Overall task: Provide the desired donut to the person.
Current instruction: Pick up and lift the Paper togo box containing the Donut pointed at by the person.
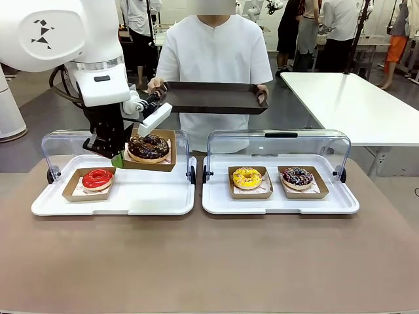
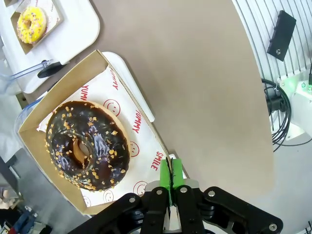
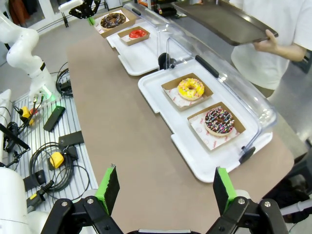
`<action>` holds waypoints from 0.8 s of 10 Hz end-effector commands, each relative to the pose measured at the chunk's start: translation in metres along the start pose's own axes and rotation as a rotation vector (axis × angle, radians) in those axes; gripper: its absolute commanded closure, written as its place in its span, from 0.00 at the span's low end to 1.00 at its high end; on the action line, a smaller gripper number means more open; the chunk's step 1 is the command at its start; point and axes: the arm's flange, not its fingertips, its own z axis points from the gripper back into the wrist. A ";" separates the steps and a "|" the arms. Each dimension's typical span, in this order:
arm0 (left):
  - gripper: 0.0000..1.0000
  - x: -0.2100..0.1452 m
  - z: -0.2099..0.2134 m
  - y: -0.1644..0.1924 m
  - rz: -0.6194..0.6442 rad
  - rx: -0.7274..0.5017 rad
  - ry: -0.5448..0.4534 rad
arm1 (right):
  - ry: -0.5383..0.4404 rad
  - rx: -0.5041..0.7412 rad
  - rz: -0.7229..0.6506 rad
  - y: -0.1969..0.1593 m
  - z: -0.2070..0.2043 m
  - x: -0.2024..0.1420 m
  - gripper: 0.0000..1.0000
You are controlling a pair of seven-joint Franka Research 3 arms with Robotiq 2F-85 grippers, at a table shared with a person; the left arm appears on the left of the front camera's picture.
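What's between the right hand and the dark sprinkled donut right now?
Right wrist view: from the right hand to the sprinkled donut lie bare table, then the white tray rim and floor.

The front camera sits on the robot's side, facing across the tabletop (image 1: 209,261) at the person (image 1: 213,59). The left wrist camera peers past its hand (image 2: 170,178), close over the cardboard tray (image 2: 63,83) with the chocolate donut (image 2: 87,146) (view rolled). The right wrist camera looks from high, farther off; all three catch the yellow donut (image 3: 190,88).
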 end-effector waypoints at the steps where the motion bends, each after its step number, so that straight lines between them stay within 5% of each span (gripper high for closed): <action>1: 1.00 0.000 0.000 0.000 -0.007 0.007 0.002 | -0.021 0.004 0.012 -0.001 0.000 0.000 0.00; 8: 1.00 0.000 0.000 0.000 -0.007 0.007 0.002 | -0.021 0.004 0.012 -0.001 0.000 0.000 0.00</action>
